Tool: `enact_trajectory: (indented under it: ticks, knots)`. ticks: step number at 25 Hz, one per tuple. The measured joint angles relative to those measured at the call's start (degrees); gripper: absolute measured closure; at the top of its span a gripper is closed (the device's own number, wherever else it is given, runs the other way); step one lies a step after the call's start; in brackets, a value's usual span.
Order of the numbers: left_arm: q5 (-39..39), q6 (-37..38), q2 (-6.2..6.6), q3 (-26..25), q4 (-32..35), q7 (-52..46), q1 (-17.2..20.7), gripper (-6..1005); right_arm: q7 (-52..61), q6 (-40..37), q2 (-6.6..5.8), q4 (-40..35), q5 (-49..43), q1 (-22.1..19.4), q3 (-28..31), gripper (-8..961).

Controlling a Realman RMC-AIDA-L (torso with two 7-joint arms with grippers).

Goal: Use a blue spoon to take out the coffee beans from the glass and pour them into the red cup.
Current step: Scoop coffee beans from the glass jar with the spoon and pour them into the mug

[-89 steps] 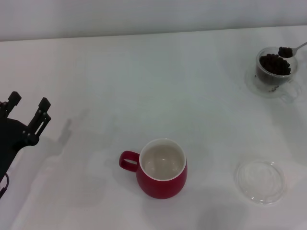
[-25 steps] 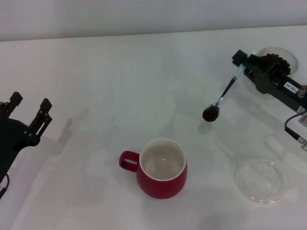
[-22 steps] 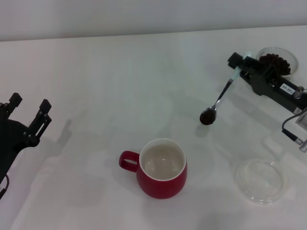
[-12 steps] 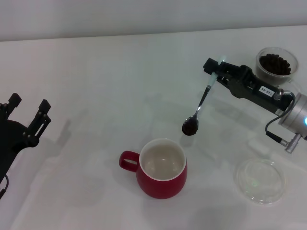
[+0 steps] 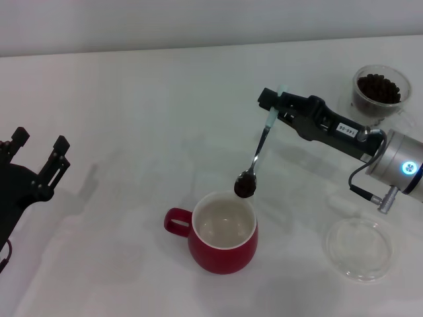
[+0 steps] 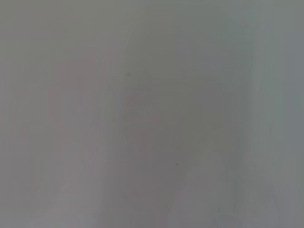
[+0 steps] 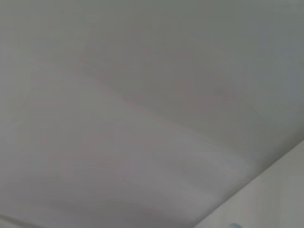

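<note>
I am looking at the head view, nearest first: the red cup [image 5: 223,232] is sitting on the table [image 5: 165,112] close to me, handle toward my left, and its cream inside is looking bare, no beans visible in it, so I am judging that nothing is delivered yet. Off to my right of it, the flat clear dish [image 5: 359,249] is lying apart and unused. The left gripper [image 5: 38,150] is parking at the left edge, fingers spread apart with nothing between them. Just past the cup's far rim, the blue spoon [image 5: 258,156] is hanging bowl-down with a dark heap of coffee beans [image 5: 246,187] riding in the bowl, right at the rim's far-right edge and not tipped. The right gripper [image 5: 272,109] is reaching in from the right and pinching the pale handle end, closed tight on the spoon. Farthest back at the right, the glass [image 5: 381,93] is standing well apart and is holding plenty of beans. So I am calling this the carry part of a scoop nearly done; the tip into the cup is left, and more scoops are probably needed. Both wrist views are showing only blank blur.
</note>
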Motion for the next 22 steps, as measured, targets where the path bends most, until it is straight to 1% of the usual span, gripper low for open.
enact_trajectory:
  ticks: [11,22]
  knots:
    - [0.0,0.0,0.0,0.0,0.0,0.0,-0.1,273,-0.6,0.2,-0.04,-0.2,0.0,1.4,-3.0,780]
    - [0.0,0.1,-0.01,0.0,0.0,0.0,-0.1,273,-3.7,2.8,-0.04,-0.6,0.0,2.9,-5.7,779]
